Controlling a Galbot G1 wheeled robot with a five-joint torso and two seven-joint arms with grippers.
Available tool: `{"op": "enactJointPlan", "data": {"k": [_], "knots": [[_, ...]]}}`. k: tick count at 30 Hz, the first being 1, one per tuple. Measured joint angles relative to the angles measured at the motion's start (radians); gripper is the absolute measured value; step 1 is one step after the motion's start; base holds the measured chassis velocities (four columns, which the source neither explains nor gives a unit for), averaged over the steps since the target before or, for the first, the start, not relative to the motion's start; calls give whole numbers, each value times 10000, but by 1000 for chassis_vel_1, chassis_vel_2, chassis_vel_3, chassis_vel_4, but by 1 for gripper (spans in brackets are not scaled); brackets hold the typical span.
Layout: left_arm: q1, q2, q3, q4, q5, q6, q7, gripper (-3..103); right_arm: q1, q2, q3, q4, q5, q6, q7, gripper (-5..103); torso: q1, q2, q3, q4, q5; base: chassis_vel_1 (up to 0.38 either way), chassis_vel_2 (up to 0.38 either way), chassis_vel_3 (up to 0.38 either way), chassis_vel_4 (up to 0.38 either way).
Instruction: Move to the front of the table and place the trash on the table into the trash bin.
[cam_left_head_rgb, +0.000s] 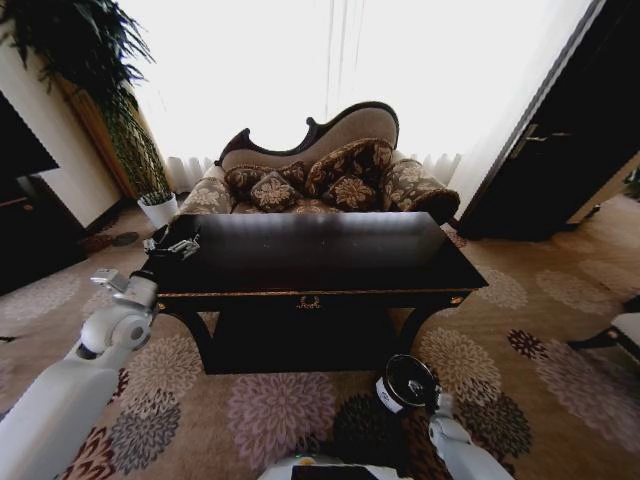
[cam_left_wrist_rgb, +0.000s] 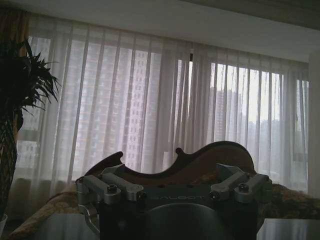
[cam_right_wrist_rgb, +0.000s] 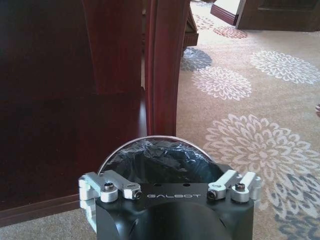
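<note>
black plastic trash bin (cam_left_head_rgb: 408, 383) w/ liner sits on carpet by table (cam_left_head_rgb: 330, 262) front-right leg, right tool (cam_right_wrist_rgb: 170, 192) just above rim, left tool (cam_left_head_rgb: 176, 243) over table's left end; can't tell either's opening. bin prob light, stiff; grip rim.

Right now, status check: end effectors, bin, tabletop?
Left end effector over the table at its left corner. Right end effector low over the trash bin on the carpet. Bin's black liner open.

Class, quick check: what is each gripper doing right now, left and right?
Left gripper: raised over the left end of the table; open or shut cannot be told.
Right gripper: low, right above the trash bin; cannot be told.
</note>
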Motion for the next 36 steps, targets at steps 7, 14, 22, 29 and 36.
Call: {"op": "enactJointPlan", "data": {"k": [7, 14, 22, 29, 36], "knots": [[0, 0, 0, 0, 0, 0, -1, 100, -774, 216, 305, 1041, -8, 26, -85, 100, 0, 1, 0, 0, -1, 0, 0, 0, 0], [0, 0, 0, 0, 0, 0, 0, 100, -2524, 999, 973, 3482, -361, 40, -206, 100, -1, 1, 0, -2, 1, 0, 0, 0, 0], [0, 0, 0, 0, 0, 0, 0, 100, -4546, 1673, 1802, 7064, -676, 219, -290, 100, -1, 2, -1, -1, -3, 0, 0, 0, 0], [0, 0, 0, 0, 0, 0, 0, 100, -6244, 2088, 2540, 10251, -598, 397, -432, 100, -2, 2, -1, 0, -3, 0, 0, 0, 0], [0, 0, 0, 0, 0, 0, 1, 100, -7224, 2538, 2891, 11898, -1093, 926, -512, 100, -2, 2, -1, -2, 1, 0, 0, 0, 0]]}}
